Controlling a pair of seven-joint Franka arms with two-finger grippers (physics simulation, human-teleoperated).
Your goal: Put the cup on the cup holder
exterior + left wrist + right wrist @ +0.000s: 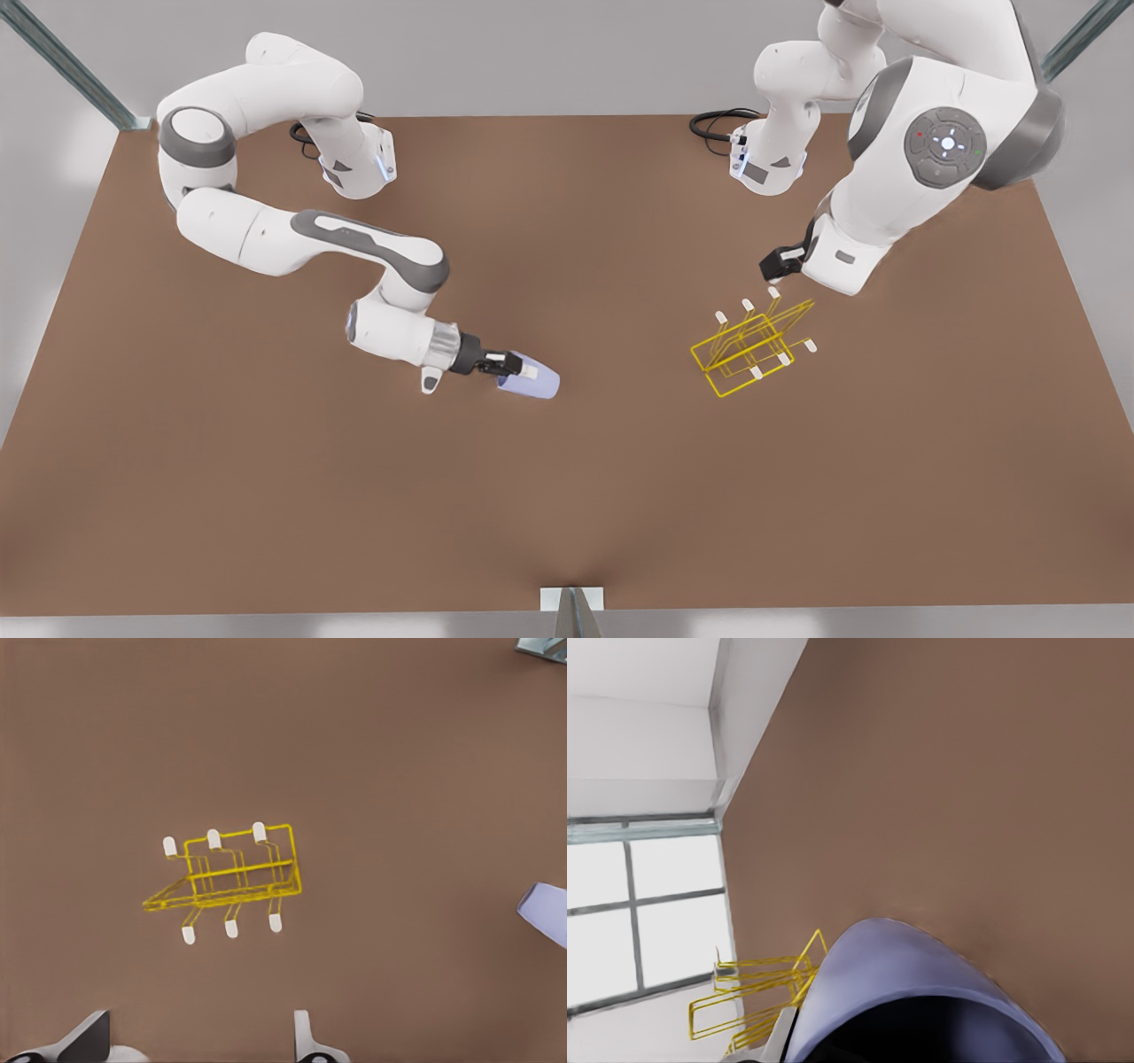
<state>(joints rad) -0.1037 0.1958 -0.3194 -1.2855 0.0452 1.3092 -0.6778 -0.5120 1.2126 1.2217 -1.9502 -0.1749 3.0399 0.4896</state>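
The right gripper (514,363) reaches low over the brown bench (266,496) on the front view's left, its jaws clenched on the rim end of the pale lavender-blue cup (532,379), which lies tilted on its side. In the right wrist view the cup (912,992) looms close. Well apart, on the front view's right, stands the yellow wire cup holder (753,347) with cream-capped prongs. Above it hovers the left gripper (199,1041), jaws spread wide. No writing is legible.
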